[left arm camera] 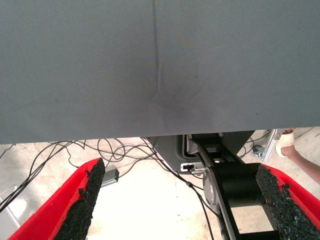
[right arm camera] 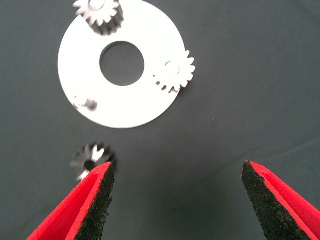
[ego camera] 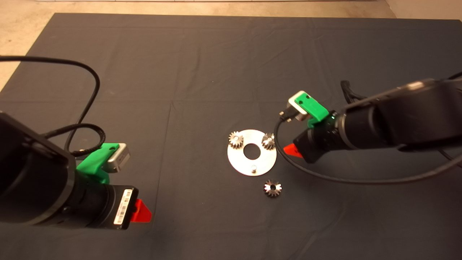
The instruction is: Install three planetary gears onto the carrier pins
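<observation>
The round silver carrier disc [ego camera: 241, 159] [right arm camera: 145, 102] lies mid-mat. Two planetary gears sit on its pins, one at the left [ego camera: 236, 139] [right arm camera: 98, 12] and one at the right [ego camera: 268, 141] [right arm camera: 174, 75]. The third carrier pin [ego camera: 253, 167] [right arm camera: 90, 104] stands bare at the disc's near edge. A loose third gear [ego camera: 273, 188] [right arm camera: 90, 160] lies flat on the mat just in front of the disc. My right gripper [ego camera: 293, 150] [right arm camera: 177, 192] hovers open just right of the disc, holding nothing. My left gripper [ego camera: 141, 212] [left arm camera: 182, 200] waits open at the lower left.
The dark mat [ego camera: 202, 72] covers the table, with tan floor beyond its far edge. A black cable [ego camera: 361, 180] hangs from the right arm over the mat. The left wrist view shows floor cables [left arm camera: 125, 150] and a person's foot [left arm camera: 290, 142] past the mat's edge.
</observation>
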Controlling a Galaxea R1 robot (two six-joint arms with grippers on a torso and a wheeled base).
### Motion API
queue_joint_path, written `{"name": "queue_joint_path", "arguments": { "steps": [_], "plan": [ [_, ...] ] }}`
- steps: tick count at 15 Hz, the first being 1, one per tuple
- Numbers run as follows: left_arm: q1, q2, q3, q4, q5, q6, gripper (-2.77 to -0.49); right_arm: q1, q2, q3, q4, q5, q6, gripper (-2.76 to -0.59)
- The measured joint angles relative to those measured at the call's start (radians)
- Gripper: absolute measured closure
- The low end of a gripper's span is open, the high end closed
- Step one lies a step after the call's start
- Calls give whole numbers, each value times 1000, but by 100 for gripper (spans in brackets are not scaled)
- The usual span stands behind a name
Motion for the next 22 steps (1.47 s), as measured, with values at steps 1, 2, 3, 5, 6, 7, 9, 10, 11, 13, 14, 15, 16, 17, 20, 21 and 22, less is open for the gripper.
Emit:
{"name": "queue_joint_path", "arguments": {
  "steps": [1, 2, 3, 5, 6, 7, 9, 10, 11, 13, 14, 15, 16, 17, 20, 21, 22],
  "plan": [
    [0, 0, 0, 0, 0, 0, -217, 0, -16, 35, 6, 0, 0, -189],
    [0, 0, 0, 0, -1, 0, -217, 0, -29, 65, 15, 0, 0, -197],
    [0, 0, 0, 0, -1, 0, -217, 0, -39, 84, 18, 0, 0, -200],
    [0, 0, 0, -1, -1, 0, -217, 1, -55, 114, 28, 1, -1, -200],
    [0, 0, 0, -1, -1, 0, -217, 1, -61, 123, 33, 1, -1, -205],
    [0, 0, 0, -2, -1, -1, -217, 0, -74, 133, 38, 1, -5, -211],
    [0, 0, 0, -3, -1, 0, -217, 0, -84, 141, 45, -2, -21, -215],
    [0, 0, 0, -3, -1, 0, -217, 0, -84, 143, 49, 0, -34, -215],
    [0, 0, 0, -3, -1, 0, -217, 0, -84, 145, 50, -1, -48, -216],
    [0, 0, 0, -3, -1, 0, -217, -5, -84, 145, 51, -1, -87, -215],
    [0, 0, 0, -3, -1, 0, -217, -18, -83, 145, 51, -1, -128, -216],
    [0, 0, 0, -3, -1, 0, -217, -35, -83, 146, 52, 0, -181, -216],
    [0, 0, 0, -3, -1, 0, -217, -57, -83, 146, 52, 0, -232, -215],
    [0, 0, 0, -3, -1, 0, -217, -80, -80, 146, 52, -1, -270, -215],
    [0, 0, 0, -3, -1, 0, -217, -128, -70, 146, 51, 0, -325, -215],
    [0, 0, 0, -3, -1, 0, -217, -141, -66, 146, 49, 0, -335, -216],
    [0, 0, 0, -3, -1, 0, -217, -159, -64, 146, 43, 0, -341, -216]
  ]
}}
